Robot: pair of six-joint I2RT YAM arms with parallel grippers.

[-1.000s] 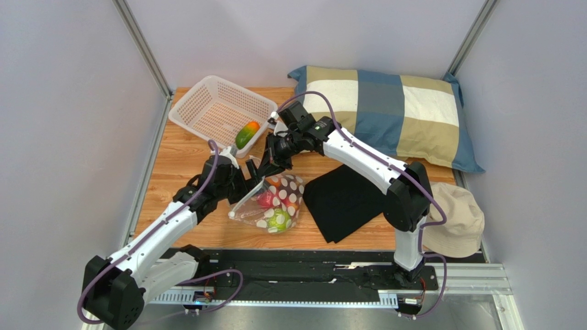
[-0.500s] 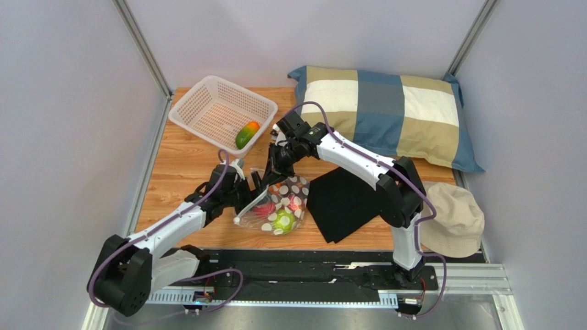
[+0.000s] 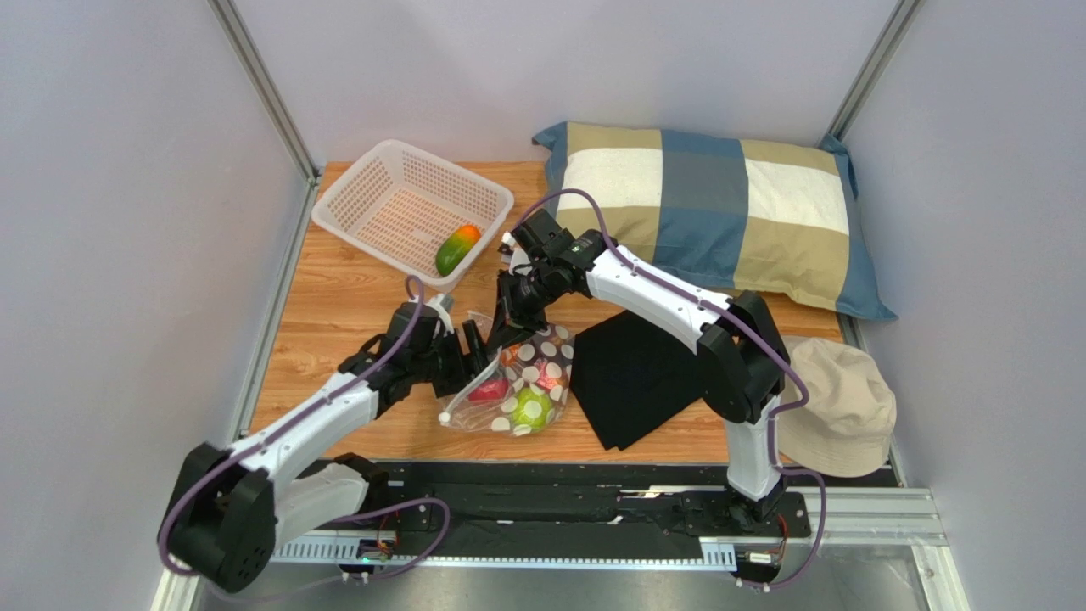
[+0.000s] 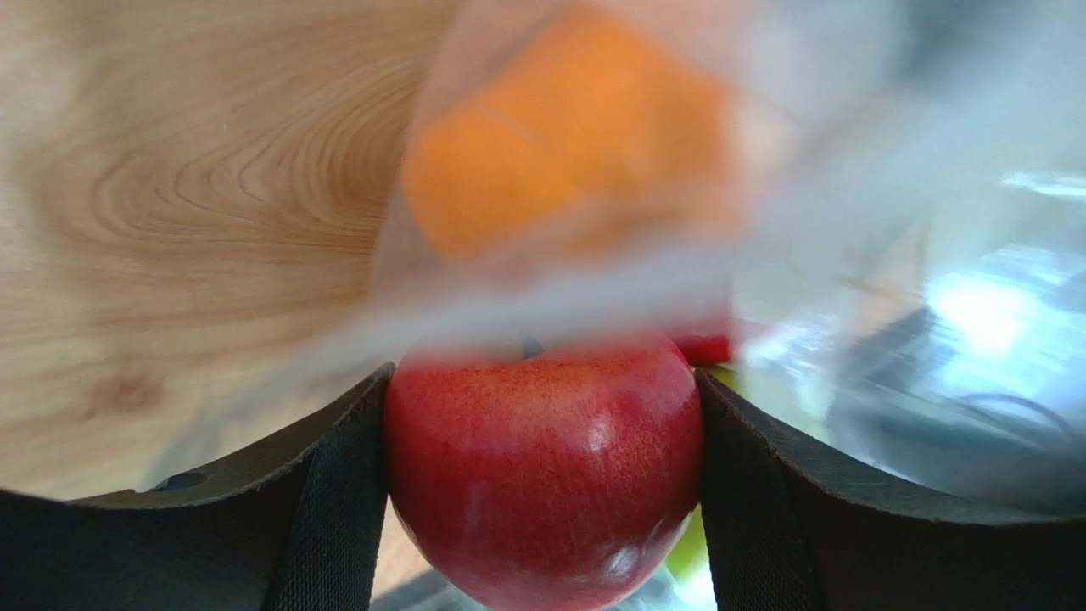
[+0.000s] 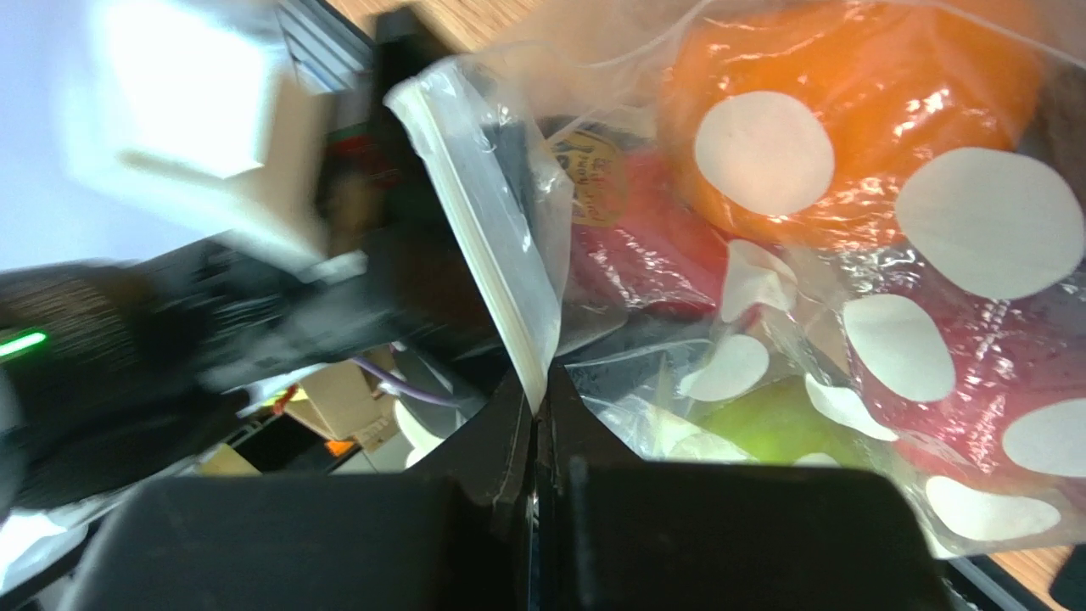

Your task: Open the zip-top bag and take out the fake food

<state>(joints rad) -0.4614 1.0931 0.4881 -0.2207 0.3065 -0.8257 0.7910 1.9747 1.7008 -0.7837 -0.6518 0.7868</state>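
Note:
The zip-top bag (image 3: 523, 382) lies on the wooden table, polka-dot face up, with several plastic fruits inside. My left gripper (image 3: 474, 369) reaches into the bag's mouth and is shut on a red apple (image 4: 546, 471), held between both pads. An orange fruit (image 4: 574, 134) shows blurred behind plastic above it. My right gripper (image 3: 510, 306) is shut on the bag's upper lip (image 5: 491, 255) and holds it up. In the right wrist view the bag (image 5: 918, 217) holds an orange fruit, red fruits and a green fruit (image 5: 765, 427). An orange-green fruit (image 3: 455, 248) lies in the basket.
A white lattice basket (image 3: 383, 197) stands at the back left. A black cloth (image 3: 631, 376) lies right of the bag. A checked pillow (image 3: 714, 204) is at the back right, a beige hat (image 3: 841, 407) at the right edge.
My left gripper has pushed further into the bag's mouth. The right gripper has come lower and nearer with the bag's lip. The bag has settled toward the table's front.

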